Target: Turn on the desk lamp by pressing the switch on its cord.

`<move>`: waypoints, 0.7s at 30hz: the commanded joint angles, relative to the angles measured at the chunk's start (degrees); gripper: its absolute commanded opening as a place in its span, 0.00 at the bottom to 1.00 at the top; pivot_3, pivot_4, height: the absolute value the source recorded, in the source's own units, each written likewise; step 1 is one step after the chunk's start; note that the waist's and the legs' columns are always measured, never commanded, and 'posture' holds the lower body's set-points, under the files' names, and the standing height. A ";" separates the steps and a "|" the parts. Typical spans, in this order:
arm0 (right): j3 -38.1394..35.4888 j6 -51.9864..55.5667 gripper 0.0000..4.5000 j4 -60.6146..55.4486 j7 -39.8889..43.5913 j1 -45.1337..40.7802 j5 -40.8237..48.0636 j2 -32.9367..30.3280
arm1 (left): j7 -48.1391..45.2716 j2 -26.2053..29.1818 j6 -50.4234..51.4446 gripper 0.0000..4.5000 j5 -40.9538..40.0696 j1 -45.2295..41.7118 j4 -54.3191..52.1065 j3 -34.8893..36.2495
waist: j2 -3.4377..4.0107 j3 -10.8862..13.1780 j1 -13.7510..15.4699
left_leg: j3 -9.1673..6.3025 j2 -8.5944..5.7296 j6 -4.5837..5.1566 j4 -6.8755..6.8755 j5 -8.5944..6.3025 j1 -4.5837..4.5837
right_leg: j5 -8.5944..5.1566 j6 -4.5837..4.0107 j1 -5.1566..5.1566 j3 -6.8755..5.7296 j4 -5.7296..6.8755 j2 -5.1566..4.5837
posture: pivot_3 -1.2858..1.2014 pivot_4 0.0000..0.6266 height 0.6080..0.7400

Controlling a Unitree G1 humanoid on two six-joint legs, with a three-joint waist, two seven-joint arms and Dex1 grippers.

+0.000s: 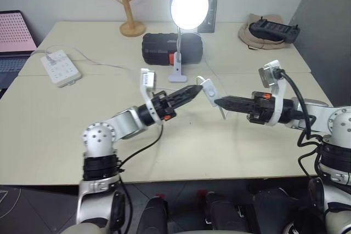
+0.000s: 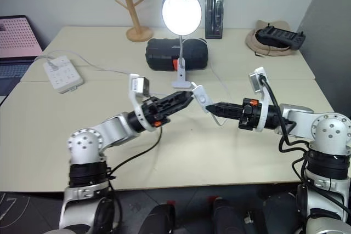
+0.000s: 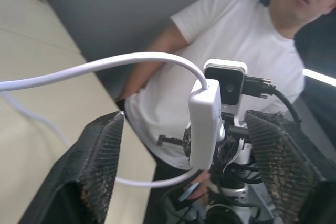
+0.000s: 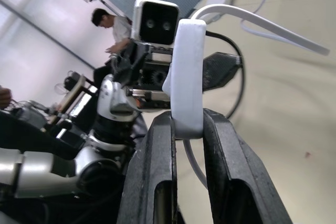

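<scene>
Even, bright room light; shadows on the table soft and faint. The desk lamp is lit, its bulb blown out to a white disc with a halo on the wall behind it. Left wrist view: the switch sharp, the person behind it soft. Right wrist view: pale glare behind the switch.

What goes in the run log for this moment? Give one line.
desk lamp: lit | switch: held above table by right gripper | left gripper: open beside switch | cord: hangs from switch
</scene>
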 commanded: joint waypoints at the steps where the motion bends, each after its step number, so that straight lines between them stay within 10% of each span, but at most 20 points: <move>1: 12.56 -15.22 0.08 2.50 4.64 -1.32 -19.89 -3.84 | -7.04 8.15 0.05 0.99 2.91 0.72 -4.88 0.26 | 0.00 0.00 -0.02 | -0.01 0.01 0.00 -0.04 0.00 0.00 | 0.00 0.00 -0.01 -0.01 -0.04 0.01 | 0.52 0.24 1.00; 9: 36.04 -44.95 0.08 22.55 16.93 -12.34 -52.76 -3.20 | -29.64 30.15 -24.84 0.99 37.11 2.75 -11.54 -16.41 | 0.01 0.06 -0.09 | 0.18 -0.02 -0.04 -0.57 0.01 -0.06 | 0.02 0.01 -0.12 0.08 -0.57 -0.06 | 0.52 0.24 1.00; 15: 41.52 -57.22 0.08 32.68 24.88 -16.00 -63.65 -0.84 | -31.73 30.29 -32.41 0.99 45.13 1.83 -6.99 -16.78 | 0.01 0.06 0.40 | 0.10 0.03 -0.05 -0.59 0.02 -0.66 | 0.06 -0.18 -0.67 -0.05 -0.55 -0.09 | 0.52 0.24 1.00; 21: 38.84 -59.69 0.39 34.83 29.67 -15.39 -65.80 -0.32 | -33.58 30.00 -33.23 1.00 47.50 1.49 -6.13 -16.36 | -0.01 0.05 0.34 | 0.11 -0.05 -0.05 -0.54 0.02 -0.80 | 0.15 -0.31 -0.76 -0.09 -0.51 -0.21 | 0.52 0.24 1.00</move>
